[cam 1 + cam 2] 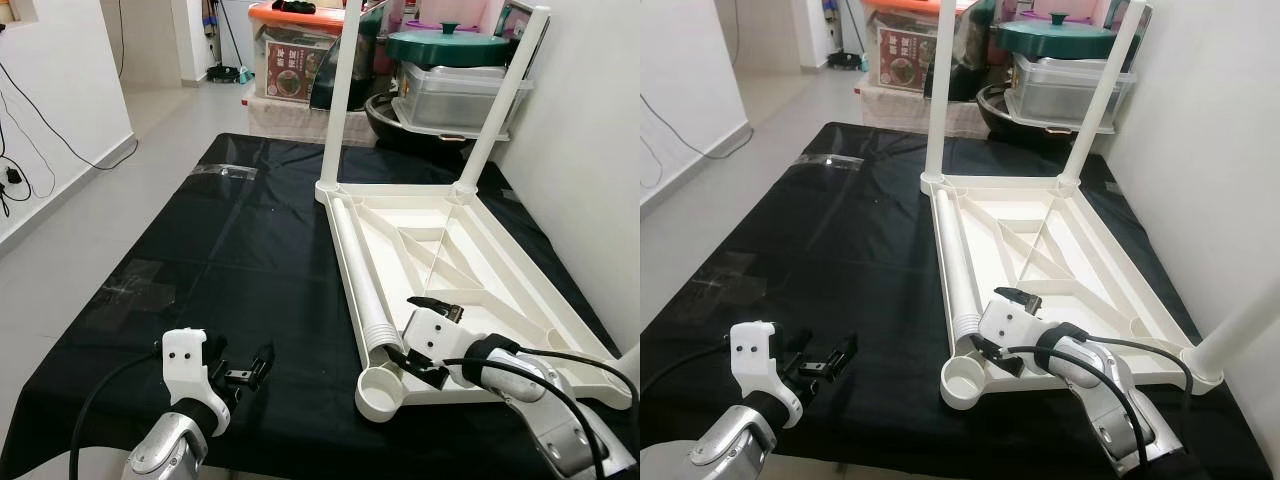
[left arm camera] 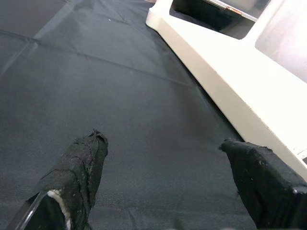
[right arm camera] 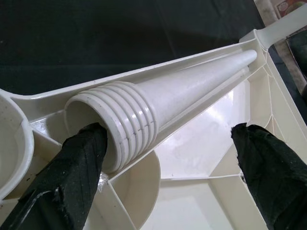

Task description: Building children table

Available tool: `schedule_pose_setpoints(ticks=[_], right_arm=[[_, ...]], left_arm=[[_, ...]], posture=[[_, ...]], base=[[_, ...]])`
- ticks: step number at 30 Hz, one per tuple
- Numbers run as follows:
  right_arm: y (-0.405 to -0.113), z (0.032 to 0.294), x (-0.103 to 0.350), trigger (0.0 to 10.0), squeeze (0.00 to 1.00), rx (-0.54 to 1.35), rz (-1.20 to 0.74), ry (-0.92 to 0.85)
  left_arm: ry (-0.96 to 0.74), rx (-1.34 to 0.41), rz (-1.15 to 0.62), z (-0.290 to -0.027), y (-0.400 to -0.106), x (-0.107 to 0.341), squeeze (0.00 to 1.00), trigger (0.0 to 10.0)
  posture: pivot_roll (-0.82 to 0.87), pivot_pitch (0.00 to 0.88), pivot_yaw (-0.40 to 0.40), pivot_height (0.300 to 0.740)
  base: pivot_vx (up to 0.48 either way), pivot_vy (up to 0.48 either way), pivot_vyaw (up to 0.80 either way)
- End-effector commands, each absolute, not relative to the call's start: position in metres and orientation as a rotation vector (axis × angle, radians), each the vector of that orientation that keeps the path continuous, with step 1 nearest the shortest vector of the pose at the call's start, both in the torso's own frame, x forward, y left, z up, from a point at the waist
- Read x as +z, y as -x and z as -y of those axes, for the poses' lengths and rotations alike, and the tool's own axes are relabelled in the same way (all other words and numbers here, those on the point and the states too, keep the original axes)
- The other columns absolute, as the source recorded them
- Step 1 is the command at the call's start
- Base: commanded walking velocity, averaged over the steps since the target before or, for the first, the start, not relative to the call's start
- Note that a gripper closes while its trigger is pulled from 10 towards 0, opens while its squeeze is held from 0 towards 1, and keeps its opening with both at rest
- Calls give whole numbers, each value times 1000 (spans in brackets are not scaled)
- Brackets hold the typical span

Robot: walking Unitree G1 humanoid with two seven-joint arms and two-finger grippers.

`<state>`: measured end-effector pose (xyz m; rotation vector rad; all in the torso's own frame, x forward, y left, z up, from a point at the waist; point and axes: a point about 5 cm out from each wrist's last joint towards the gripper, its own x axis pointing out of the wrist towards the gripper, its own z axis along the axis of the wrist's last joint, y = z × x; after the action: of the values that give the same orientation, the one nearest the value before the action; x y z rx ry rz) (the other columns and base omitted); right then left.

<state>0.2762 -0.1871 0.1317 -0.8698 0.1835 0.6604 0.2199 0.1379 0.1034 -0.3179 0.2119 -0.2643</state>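
Note:
A white children's table top (image 1: 500,270) lies upside down on a black cloth (image 1: 200,260). Two white legs (image 1: 345,90) (image 1: 505,100) stand upright in its far corners. A third stands in the near right corner. A fourth, loose leg (image 1: 358,270) lies inside the frame along the left rim, threaded end (image 3: 120,120) towards me. Beside that end is the empty round corner socket (image 1: 380,392). My right gripper (image 1: 405,330) is open and has one finger (image 3: 72,177) at the loose leg's open mouth, the other out over the frame. My left gripper (image 1: 245,365) hovers open and empty low over the cloth, left of the table top.
Stacked storage boxes (image 1: 295,50) and a pot with a green lid (image 1: 448,45) crowd the far end of the cloth. A white wall (image 1: 590,120) runs close along the right side. Tiled floor and wall cables (image 1: 15,180) lie to the left.

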Motion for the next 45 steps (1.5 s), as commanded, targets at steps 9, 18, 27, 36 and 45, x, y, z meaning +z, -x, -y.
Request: schedule_pose_setpoints(ticks=[9, 18, 27, 36, 45], right_arm=[[-291, 188, 139, 10000, 0, 467, -141, 860], [-301, 175, 155, 10000, 0, 172, -1, 670], [-286, 154, 142, 0, 0, 281, 0, 565], [-284, 152, 140, 0, 0, 300, -11, 538], [-282, 165, 159, 0, 0, 340, 66, 407]], left_arm=[[326, -272, -225, -133, -220, 101, 0, 10000], [327, -272, -227, -132, -220, 99, 0, 10000], [318, -284, -230, -132, -223, 97, 0, 10000], [309, -280, -229, -132, -224, 96, 0, 10000], [302, -270, -223, -136, -226, 97, 0, 10000]], posture=[[107, 0, -98, 740], [109, 0, -98, 740], [100, 0, -89, 740], [102, 0, -91, 740], [102, 0, -89, 740]], base=[[0, 0, 0], [0, 0, 0], [0, 0, 0], [0, 0, 0], [0, 0, 0]])
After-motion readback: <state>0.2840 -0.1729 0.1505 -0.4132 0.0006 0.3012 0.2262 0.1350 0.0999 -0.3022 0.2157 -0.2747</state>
